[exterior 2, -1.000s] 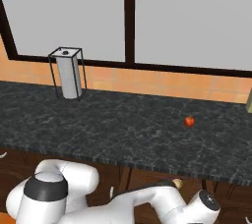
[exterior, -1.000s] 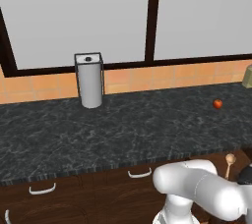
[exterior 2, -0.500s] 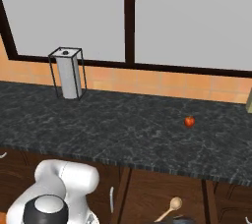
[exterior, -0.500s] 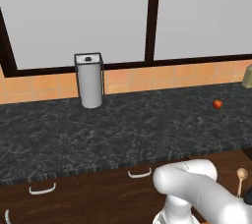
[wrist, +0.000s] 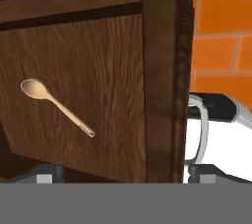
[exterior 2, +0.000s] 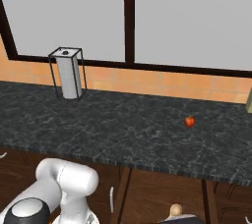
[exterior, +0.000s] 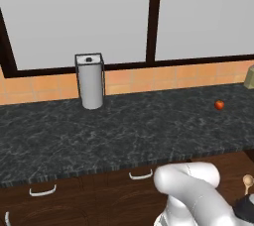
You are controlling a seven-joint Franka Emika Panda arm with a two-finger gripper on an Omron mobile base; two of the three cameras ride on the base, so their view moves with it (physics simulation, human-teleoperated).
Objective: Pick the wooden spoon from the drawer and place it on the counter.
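Note:
The wooden spoon [wrist: 55, 106] lies flat on the drawer's wooden bottom [wrist: 108, 85], bowl toward the upper left of the hand view and thin handle slanting down to the right. My gripper [wrist: 125, 175] hovers over the drawer, open, with its fingertips [wrist: 47, 173] spread wide and nothing between them. The spoon's round bowl also peeks out low in the base views [exterior: 247, 181] [exterior 2: 175, 211], below the counter's front edge. The black veined counter [exterior: 124, 136] [exterior 2: 123, 129] runs across both base views.
The drawer's thick front board [wrist: 162, 70] carries a curved metal handle [wrist: 198, 129], close to my right fingertip. On the counter stand a paper towel holder [exterior: 91, 81] [exterior 2: 69, 73] and a small red fruit [exterior: 219, 104] [exterior 2: 189, 121]. Cabinet fronts below have metal pulls [exterior: 140, 175].
The spoon's bowl has slid lower in both base views, toward the base. My forearm and hand have dropped out of the right base view's lower right.

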